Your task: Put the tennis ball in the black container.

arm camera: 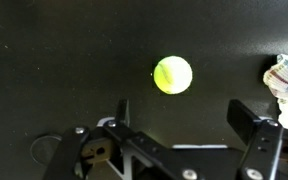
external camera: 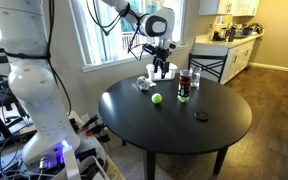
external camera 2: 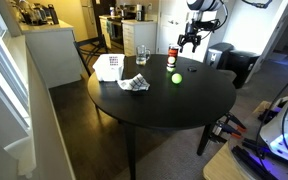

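The tennis ball (external camera: 156,98) is a small yellow-green ball that lies on the round black table (external camera: 224,135), also seen in the second exterior view (external camera 2: 176,78). In the wrist view the ball (arm camera: 172,75) lies just beyond my fingertips. The black container (external camera: 184,85) is a tall tennis ball can standing upright close to the ball, and it shows in both exterior views (external camera 2: 171,60). My gripper (arm camera: 184,115) is open and empty. It hangs above the table, almost over the ball (external camera 2: 189,42).
A crumpled white-grey object (external camera 2: 134,84) lies near the ball and shows at the wrist view's right edge (arm camera: 287,78). A white tub (external camera 2: 108,67) and a clear glass (external camera 2: 142,55) stand on the table. A flat black disc (external camera: 201,116) lies nearer the table's edge.
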Tool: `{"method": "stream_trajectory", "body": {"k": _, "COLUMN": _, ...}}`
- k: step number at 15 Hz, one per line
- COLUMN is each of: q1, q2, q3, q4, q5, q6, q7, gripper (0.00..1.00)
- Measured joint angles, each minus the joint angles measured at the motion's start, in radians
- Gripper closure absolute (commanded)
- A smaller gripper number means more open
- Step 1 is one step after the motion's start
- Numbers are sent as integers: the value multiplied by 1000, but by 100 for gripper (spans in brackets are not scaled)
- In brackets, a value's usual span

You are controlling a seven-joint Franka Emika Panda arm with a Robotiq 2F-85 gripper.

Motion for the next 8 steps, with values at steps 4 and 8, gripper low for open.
{"method": "stream_trajectory", "body": {"k": 4, "q1": 3, "q2": 48, "q3": 25, "q4": 36, "q5": 1, "q6": 56, "q7": -9, "gripper": 0}}
{"method": "stream_trajectory", "body": {"k": 8, "q1": 8, "q2": 98, "q3": 59, "q4": 72, "q5": 43, "q6": 61, "q7": -33, "gripper": 0}}
